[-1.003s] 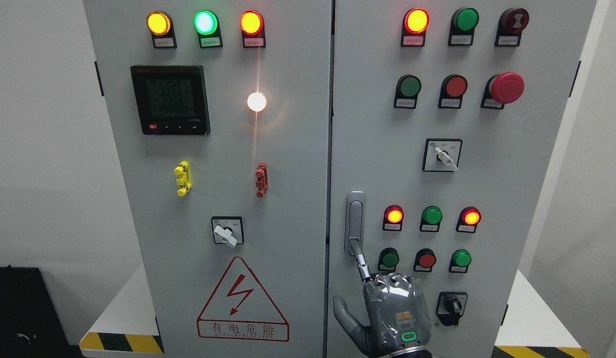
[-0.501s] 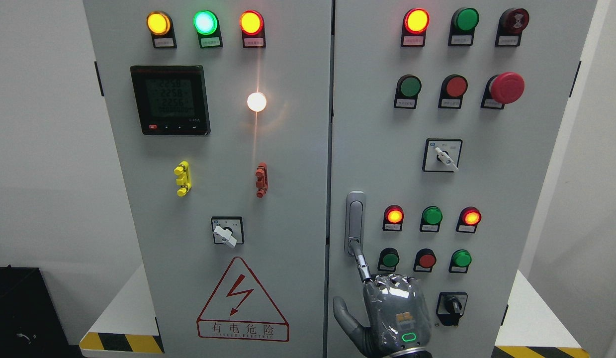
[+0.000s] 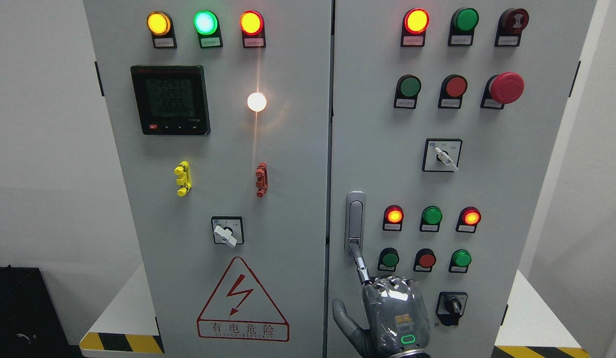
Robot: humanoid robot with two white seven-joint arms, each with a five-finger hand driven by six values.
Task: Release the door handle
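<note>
The silver door handle [image 3: 355, 219] stands upright near the left edge of the cabinet's right door [image 3: 486, 189]. My right hand [image 3: 393, 315] rises from the bottom edge just below it, back of the hand towards the camera. Its index finger [image 3: 359, 263] is stretched up and its tip touches the handle's lower end. The thumb [image 3: 343, 318] is spread out to the left, and the hand grips nothing. The other fingers are hidden behind the hand. No left arm shows.
Lit and unlit round buttons [image 3: 427, 258] and a black rotary switch [image 3: 452, 304] sit right beside the hand. A red mushroom stop button [image 3: 506, 87] is higher up. The left door [image 3: 213, 278] carries a meter, lamps and a warning triangle. Both doors look closed.
The right hand has sunk slightly, and its index fingertip has slid a little down the handle's lower end. The meter's digits changed.
</note>
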